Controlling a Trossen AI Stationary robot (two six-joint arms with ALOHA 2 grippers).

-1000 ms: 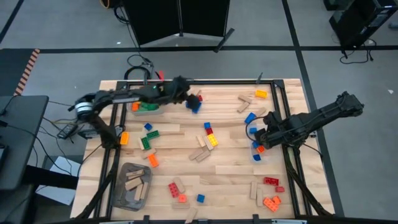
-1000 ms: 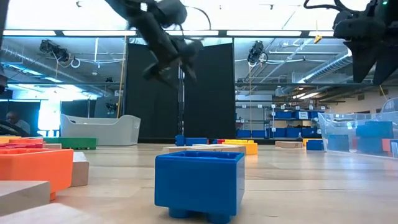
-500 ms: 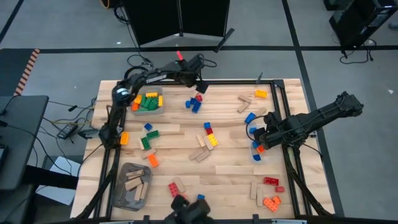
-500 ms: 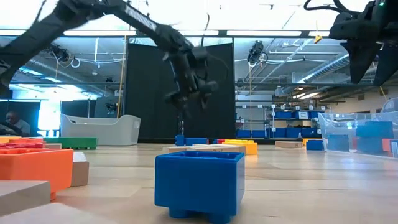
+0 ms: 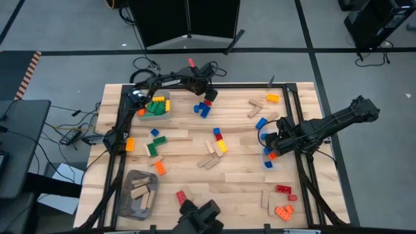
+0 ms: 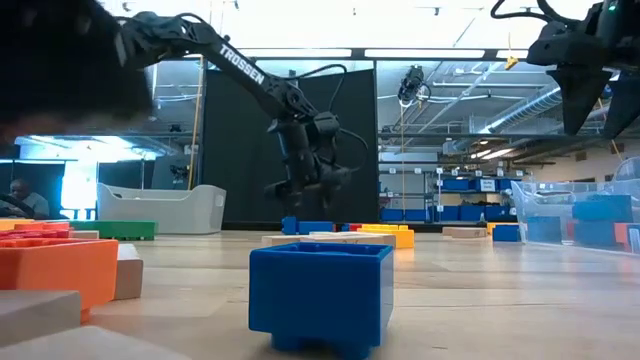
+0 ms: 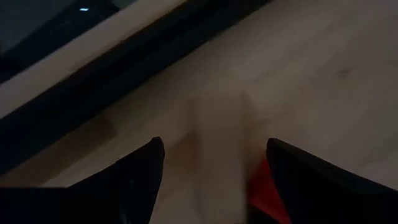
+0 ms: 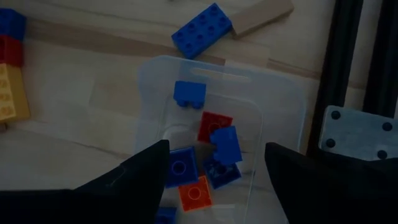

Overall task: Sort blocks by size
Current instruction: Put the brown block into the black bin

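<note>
Studded blocks in red, blue, yellow, green and orange and tan wooden pieces lie scattered flat on the wooden table [image 5: 240,175]. My left gripper [image 5: 207,96] [image 7: 214,155] hangs open above the table near its far edge, over a red block [image 5: 209,103] [image 7: 268,190] that shows beside one finger. Two blue blocks [image 5: 201,109] lie just nearer. In the low view this gripper [image 6: 300,188] is clear of the tabletop. My right gripper [image 5: 276,142] [image 8: 214,149] stands open above a clear bin [image 8: 286,106] holding small blue, red and orange blocks, with nothing between its fingers.
A clear bin [image 5: 155,107] with green, yellow and orange blocks stands at the far left. A grey bin [image 5: 138,195] of wooden pieces sits at the near left. A dark shape [image 5: 198,214] covers the near edge. A black frame rail [image 5: 286,97] borders the table.
My left gripper was already out over the far middle of the table. It has tipped further downward and sunk until it hangs low over the red block. My right gripper has rolled a little in place above its bin.
</note>
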